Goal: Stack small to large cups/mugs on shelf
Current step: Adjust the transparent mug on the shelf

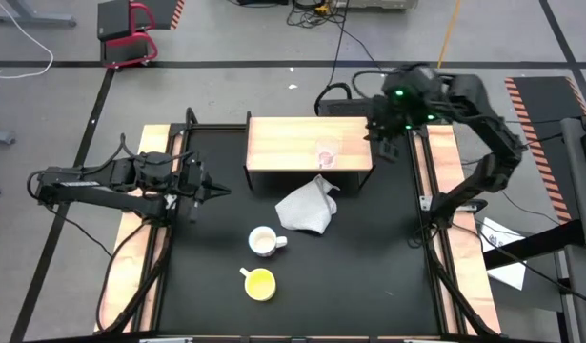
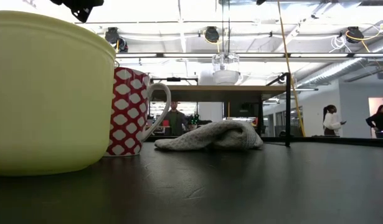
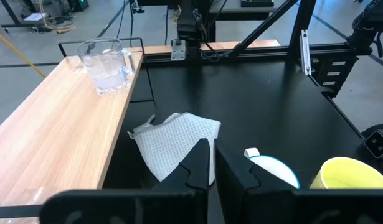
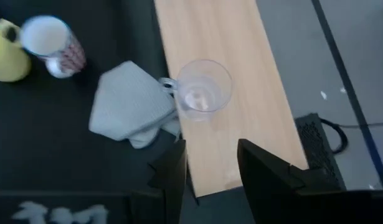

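The tiny clear glass cup [image 1: 328, 151] stands upright on the light-wood shelf [image 1: 283, 143]; it also shows in the right wrist view [image 4: 203, 90] and the left wrist view [image 3: 107, 65]. The white patterned mug [image 1: 264, 241] and the yellow cup [image 1: 259, 283] stand on the black tabletop near the front. My right gripper [image 1: 388, 145] is open and empty, off the shelf's right end, above it [image 4: 210, 165]. My left gripper [image 1: 216, 189] is shut and empty at the table's left [image 3: 213, 168].
A grey-white cloth [image 1: 307, 208] lies crumpled on the tabletop against the shelf's near edge, between the shelf and the mug. Wooden rails [image 1: 145, 229] and black frame bars run along the table's left and right sides. People stand in the room beyond [image 2: 331, 121].
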Tool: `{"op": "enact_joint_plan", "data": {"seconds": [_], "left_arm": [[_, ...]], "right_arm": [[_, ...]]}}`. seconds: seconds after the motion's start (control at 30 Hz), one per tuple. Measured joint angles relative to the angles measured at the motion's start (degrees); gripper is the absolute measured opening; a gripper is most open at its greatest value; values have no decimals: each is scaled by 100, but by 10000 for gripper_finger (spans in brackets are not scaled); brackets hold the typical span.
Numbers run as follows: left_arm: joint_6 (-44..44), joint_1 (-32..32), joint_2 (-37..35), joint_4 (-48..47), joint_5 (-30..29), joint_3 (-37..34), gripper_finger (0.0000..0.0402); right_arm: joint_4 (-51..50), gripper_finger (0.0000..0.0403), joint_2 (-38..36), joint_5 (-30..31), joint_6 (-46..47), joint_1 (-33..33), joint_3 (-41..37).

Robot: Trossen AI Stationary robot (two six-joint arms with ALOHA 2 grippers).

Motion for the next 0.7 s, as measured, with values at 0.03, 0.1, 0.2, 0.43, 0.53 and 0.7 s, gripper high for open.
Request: {"op": "enact_joint_plan", "data": {"seconds": [0.03, 0.1, 0.2, 0.43, 0.53, 0.7], "left_arm": [[0, 0, 1, 0, 0, 0, 26], [0, 0, 1, 0, 0, 0, 26], [0, -5, 2, 0, 0, 0, 26], [1, -4, 0, 3, 0, -2, 26], [2, -4, 0, 7, 0, 0, 26], [-7, -4, 2, 3, 0, 0, 26]], "right_arm": [[-1, 137, -69, -17, 11, 32, 0], [19, 137, -222, -33, 60, 96, -54], [11, 137, -543, -50, 60, 158, -331], [544, 137, -1474, -50, 176, 177, -1555], [1041, 137, -1920, -134, 298, 177, -2300], [1962, 137, -2582, -445, 301, 177, -3519]]}}
